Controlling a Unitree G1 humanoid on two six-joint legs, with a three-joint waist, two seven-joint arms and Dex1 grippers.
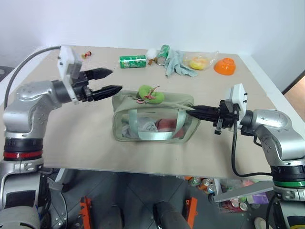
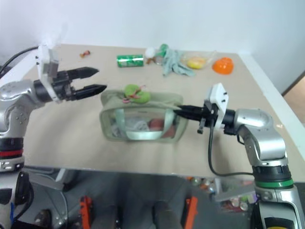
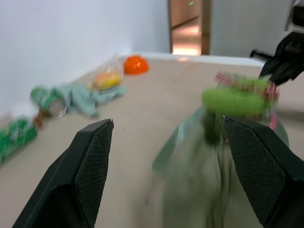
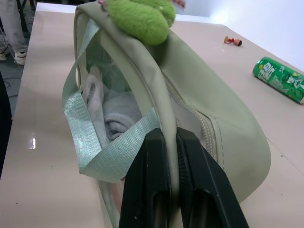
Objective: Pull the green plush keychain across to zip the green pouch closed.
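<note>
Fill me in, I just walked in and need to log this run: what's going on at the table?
A two-armed robot is working on zipping the green pouch on the table. Its right gripper is shut on the pouch's end fabric, holding it in place. The left gripper is open beside the other end, holding nothing. The green plush keychain lies on top of the pouch, partway along the zipper.

The green plush keychain (image 1: 151, 94) lies on the green pouch (image 1: 153, 118) (mid-table), soda can (image 1: 133, 61) behind.
</note>
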